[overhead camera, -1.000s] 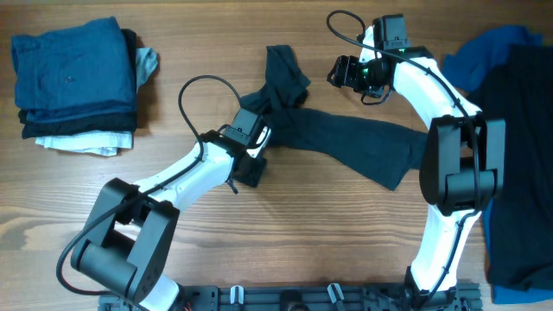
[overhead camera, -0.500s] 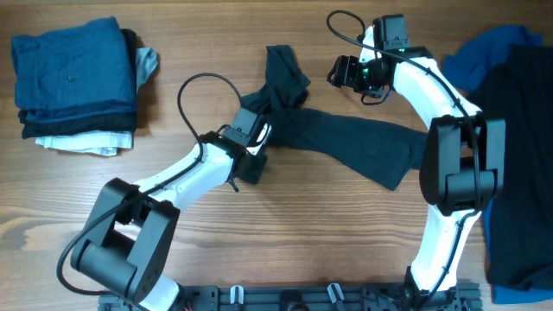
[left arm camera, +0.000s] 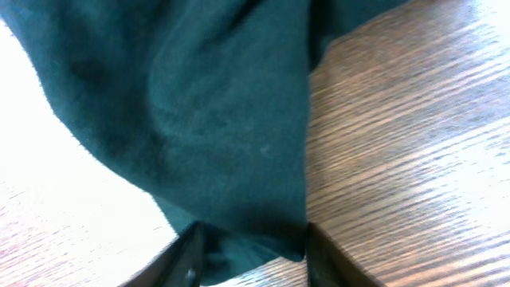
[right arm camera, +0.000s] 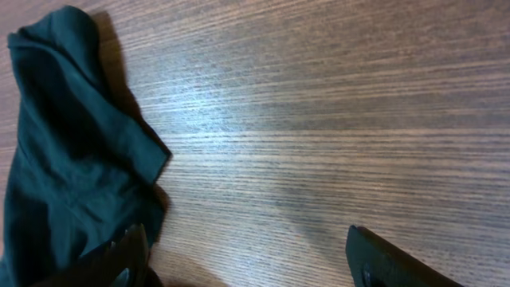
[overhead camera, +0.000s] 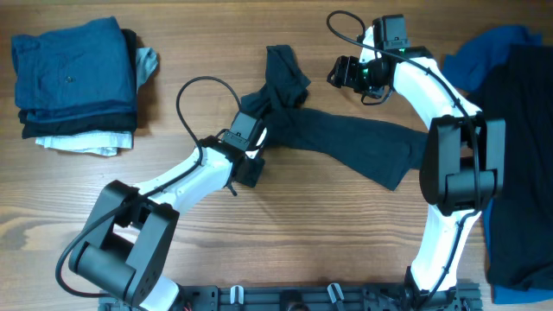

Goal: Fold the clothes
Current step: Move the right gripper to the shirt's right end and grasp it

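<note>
A near-black navy shirt [overhead camera: 346,142] lies crumpled across the middle of the table, one end bunched toward the back [overhead camera: 285,73]. My left gripper [overhead camera: 261,149] sits low at the shirt's left part. In the left wrist view a fold of the shirt [left arm camera: 223,104] lies between the left gripper's [left arm camera: 251,259] two fingers, which stand apart on either side of it, open. My right gripper [overhead camera: 333,72] hovers just right of the bunched end. It is wide open [right arm camera: 255,267] over bare wood, with the shirt's end [right arm camera: 64,159] beside its left finger.
A folded stack of blue, dark and white clothes [overhead camera: 73,78] sits at the back left. A loose pile of dark clothes [overhead camera: 518,155] with a blue garment [overhead camera: 484,56] fills the right edge. The arm bases stand at the front edge [overhead camera: 294,298].
The left gripper's fingers have drawn closer together around the shirt's fold. Both arms have stayed nearly in place.
</note>
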{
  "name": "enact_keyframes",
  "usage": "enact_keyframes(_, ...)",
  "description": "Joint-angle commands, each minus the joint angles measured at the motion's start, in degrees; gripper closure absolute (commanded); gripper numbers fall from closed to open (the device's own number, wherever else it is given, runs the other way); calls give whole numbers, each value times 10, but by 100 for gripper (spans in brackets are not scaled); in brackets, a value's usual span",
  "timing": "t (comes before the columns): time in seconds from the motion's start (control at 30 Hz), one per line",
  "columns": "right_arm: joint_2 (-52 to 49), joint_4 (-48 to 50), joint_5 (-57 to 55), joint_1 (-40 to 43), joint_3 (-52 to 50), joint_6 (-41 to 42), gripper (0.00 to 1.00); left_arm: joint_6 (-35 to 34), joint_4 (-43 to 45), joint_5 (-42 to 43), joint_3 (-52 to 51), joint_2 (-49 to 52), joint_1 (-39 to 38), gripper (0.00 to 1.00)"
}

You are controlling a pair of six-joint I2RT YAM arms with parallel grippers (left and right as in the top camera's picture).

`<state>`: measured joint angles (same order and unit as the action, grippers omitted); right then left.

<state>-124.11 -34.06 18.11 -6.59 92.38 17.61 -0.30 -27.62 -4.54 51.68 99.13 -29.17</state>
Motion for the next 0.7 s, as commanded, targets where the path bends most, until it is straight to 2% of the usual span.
enact_keyframes(0.0, 10, -7, -21, 2, 4, -11, 20, -2, -11, -37, -22, 12, 1, 68)
enact_keyframes(0.13, 37, -56, -21, 30, 4, -11, 20, -2, -10, -34, -22, 12, 1, 73)
enact_keyframes(0.33, 125, -222, -49, 89, 4, -10, 19, -2, 3, -19, -22, 12, 1, 94)
enact_keyframes(0.43, 161, -317, -80, 92, 4, -10, 17, -2, 16, -17, -22, 12, 1, 95)
enact_keyframes(0.53, 171, -402, -96, 92, 4, -9, 13, -2, 19, -17, -22, 12, 1, 90)
enact_keyframes(0.6, 171, -432, -99, 92, -5, -12, 0, -2, 19, -17, -22, 12, 1, 89)
enact_keyframes(0.67, 171, -444, -99, 94, -23, -12, 0, -5, 17, -17, -22, 12, 1, 91)
